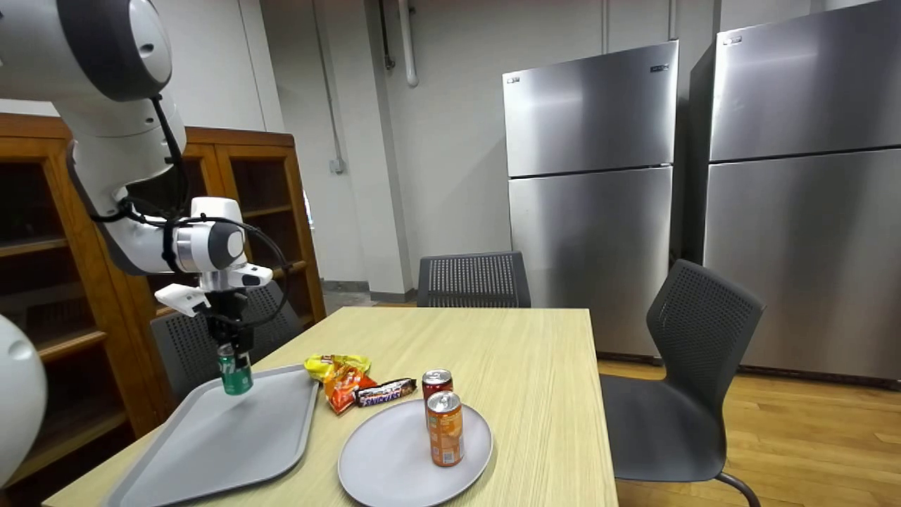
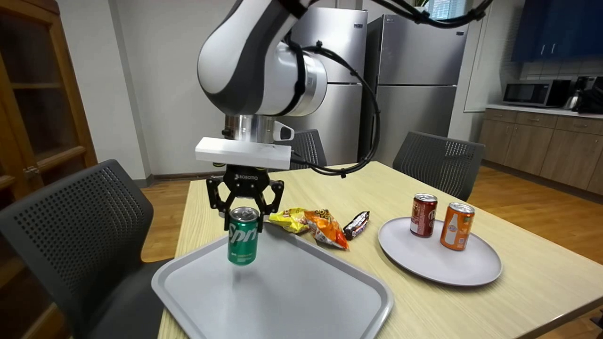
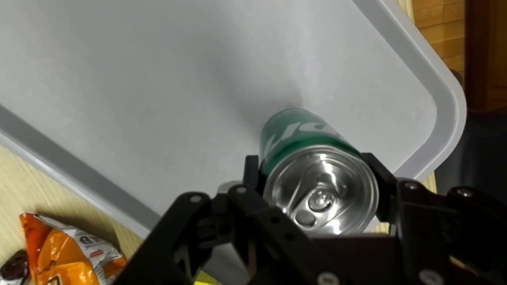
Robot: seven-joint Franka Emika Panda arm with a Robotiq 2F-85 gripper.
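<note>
Gripping a green Sprite can point(image 2: 243, 242) by its upper sides, the gripper point(image 2: 243, 223) stands left of centre in an exterior view, its jaws set as wide as the can. Roughly upright, the can is over a grey tray point(image 2: 301, 292) at lower centre; its base is clear of the tray. In the wrist view, the can's silver lid point(image 3: 321, 193) appears below and right of centre. Beside the tray, near mid-frame, lie a yellow bag point(image 2: 291, 220), an orange bag point(image 2: 326, 228) and a Snickers bar point(image 2: 356, 225); at right, a round plate point(image 2: 424, 263) bears a red can point(image 2: 423, 215) and an orange can point(image 2: 457, 227).
</note>
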